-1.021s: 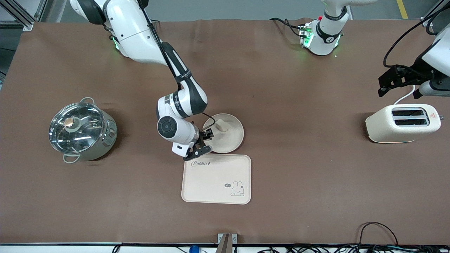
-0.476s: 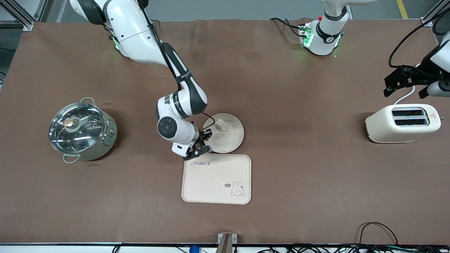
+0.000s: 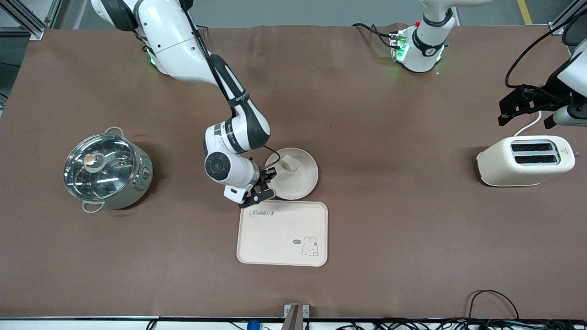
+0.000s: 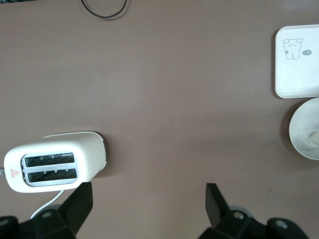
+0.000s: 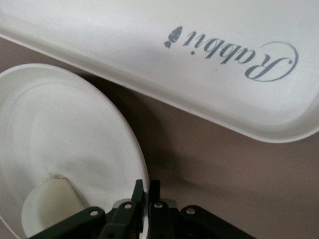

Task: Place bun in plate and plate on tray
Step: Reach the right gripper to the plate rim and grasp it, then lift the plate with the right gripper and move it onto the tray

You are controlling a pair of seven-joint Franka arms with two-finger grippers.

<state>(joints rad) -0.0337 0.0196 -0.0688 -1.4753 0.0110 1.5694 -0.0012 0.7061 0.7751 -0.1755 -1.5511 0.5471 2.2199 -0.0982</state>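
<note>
The right gripper (image 3: pixel 267 184) pinches the plate (image 3: pixel 300 181) at its rim, fingers nearly together on the edge. The bun (image 3: pixel 288 163) already sits in the plate. The tray (image 3: pixel 282 238) lies at six o'clock from the plate — just beside it, nearer the front camera. The left gripper (image 3: pixel 527 112) waits wide open over the toaster (image 3: pixel 525 160).

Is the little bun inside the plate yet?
Yes. The bun sits in the plate; the right gripper is shut on the plate's rim.
</note>
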